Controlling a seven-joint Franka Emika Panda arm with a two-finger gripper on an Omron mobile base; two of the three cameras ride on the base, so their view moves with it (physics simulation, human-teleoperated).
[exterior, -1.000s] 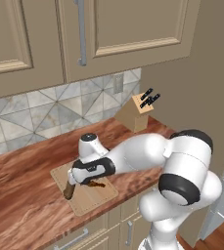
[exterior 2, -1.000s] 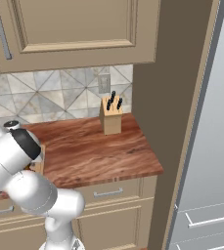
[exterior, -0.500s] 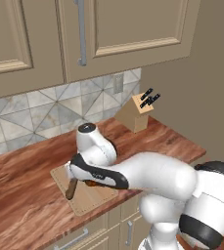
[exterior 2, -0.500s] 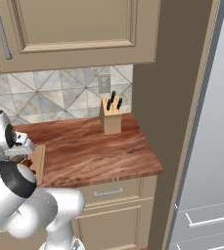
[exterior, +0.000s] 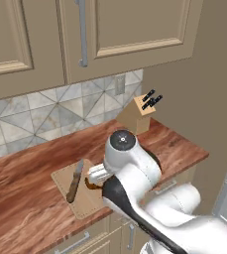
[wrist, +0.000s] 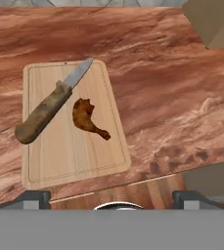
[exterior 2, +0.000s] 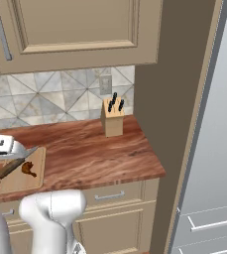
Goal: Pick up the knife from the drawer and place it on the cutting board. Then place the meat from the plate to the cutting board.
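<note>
Looking from the left, the knife (exterior: 75,180) lies on the board (exterior: 83,201) on the counter (exterior: 16,208), with the arm's wrist above the board's right side. From the right, meat (exterior 2: 28,169) rests beside the knife on the board. Down the hand view, the gripper (wrist: 111,197) hangs above, fingers (wrist: 33,198) spread wide and empty; the meat touches neither blade nor handle.

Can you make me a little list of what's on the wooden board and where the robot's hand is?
cutting board: flat on the brown counter
knife: lies slanted on the board, wooden handle toward one edge, blade tip just past the opposite edge
meat: on the board, right beside the knife, not touching it
gripper: open, holding nothing, above the board
knife block: upright near the wall, with black-handled knives
</note>
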